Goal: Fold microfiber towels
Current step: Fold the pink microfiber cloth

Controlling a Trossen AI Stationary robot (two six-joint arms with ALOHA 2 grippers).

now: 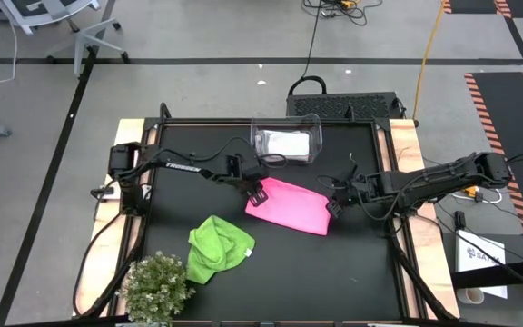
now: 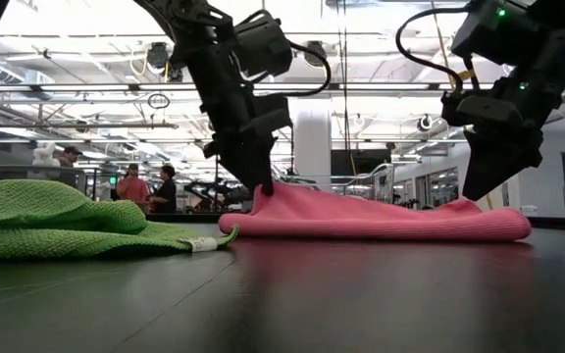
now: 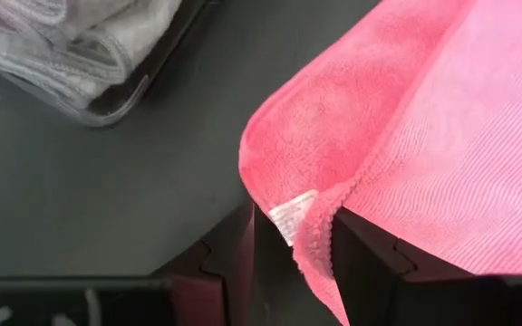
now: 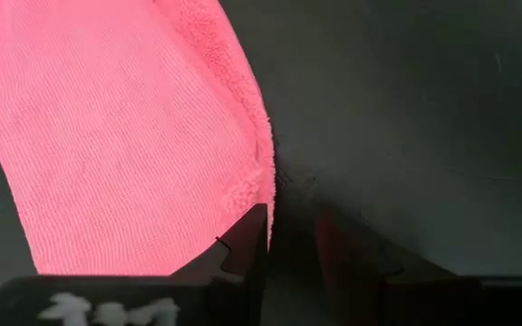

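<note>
The pink towel [image 1: 290,205] lies folded at the table's [image 1: 352,272] centre. The left gripper [image 1: 255,193] stands at its 9 o'clock corner, jaws parted around the hem. The right gripper [image 1: 335,205], at 3 o'clock, is parted beside the edge. The green towel [image 1: 216,249] lies crumpled at 7 o'clock.

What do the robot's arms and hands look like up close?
Both arms are thin, black and jointed, with black cables looping along them. The left arm has small white lettering on its side. Each ends in a blocky black hand with two flat, squared fingers: the left hand and the right hand. A tiny green light glows on one arm in the low view.
</note>
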